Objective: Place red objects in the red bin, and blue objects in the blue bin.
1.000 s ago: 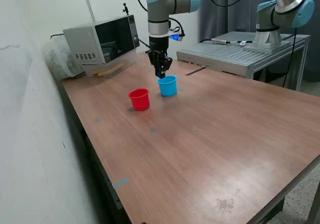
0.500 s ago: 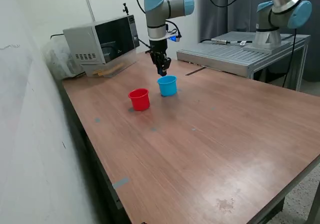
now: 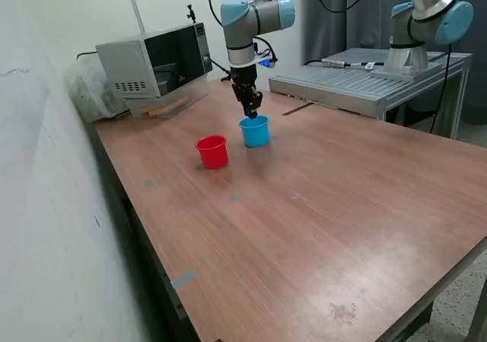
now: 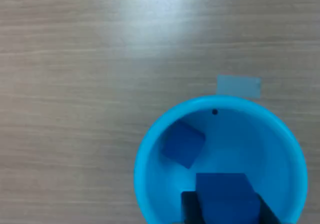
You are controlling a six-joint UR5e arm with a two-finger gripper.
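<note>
The light blue cup (image 3: 256, 132) stands on the wooden table (image 3: 319, 220), with the red cup (image 3: 212, 151) beside it on the exterior view's left. My gripper (image 3: 249, 114) hangs just above the blue cup's rim. In the wrist view my gripper (image 4: 226, 211) is shut on a dark blue cube (image 4: 225, 194) over the blue cup's (image 4: 150, 149) opening. A second dark blue cube (image 4: 183, 144) lies tilted on the cup's bottom. No red cubes show; the inside of the red cup is hidden.
A microwave (image 3: 156, 62) stands at the back of the table. A metal platform (image 3: 358, 79) carrying a second arm (image 3: 426, 18) is at the back on the exterior view's right. Small tape patches (image 3: 233, 199) mark the tabletop. A wall runs along the exterior view's left.
My gripper has shifted slightly toward the exterior view's right, from the blue cup's near rim to over its opening, still holding the dark blue cube. The cups have not moved.
</note>
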